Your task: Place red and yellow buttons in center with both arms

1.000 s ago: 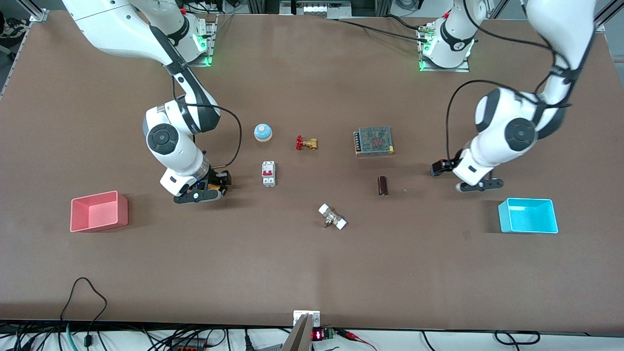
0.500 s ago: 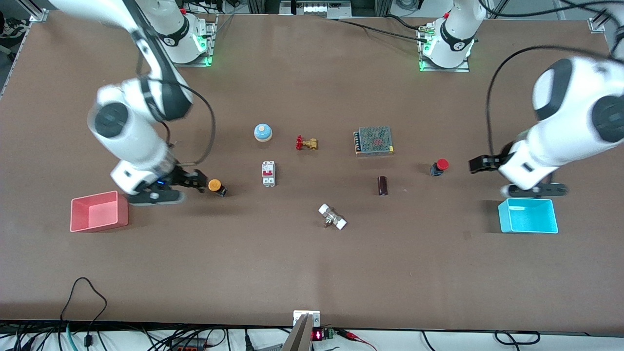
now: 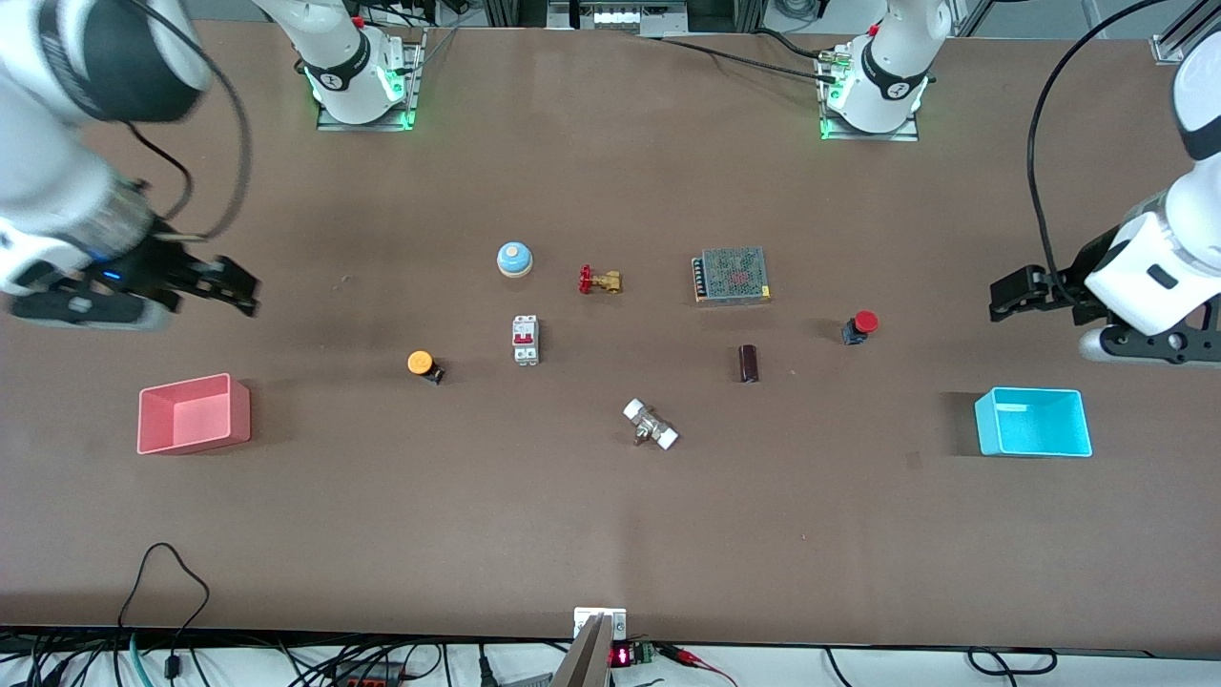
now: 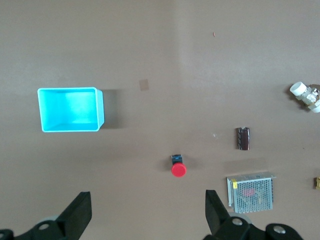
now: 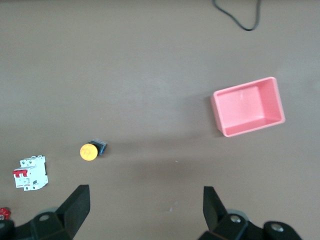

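Both buttons are sitting on the brown desk [image 3: 610,534] right now, nobody holding them. The yellow button [image 3: 421,364] stands upright just beside the white circuit breaker [image 3: 526,340], toward the right arm's end. The red button [image 3: 859,325] is at about 3 o'clock from the dark little cylinder [image 3: 749,364], toward the left arm's end and a bit farther from the front camera than it.

The right claw [image 3: 234,284] is up in the air over bare desk, roughly 12 o'clock of the pink bin [image 3: 194,412], fingers spread wide and released. The left claw [image 3: 1011,294] hangs over bare desk at about 12 o'clock of the cyan bin [image 3: 1033,422], also spread open with nothing in it
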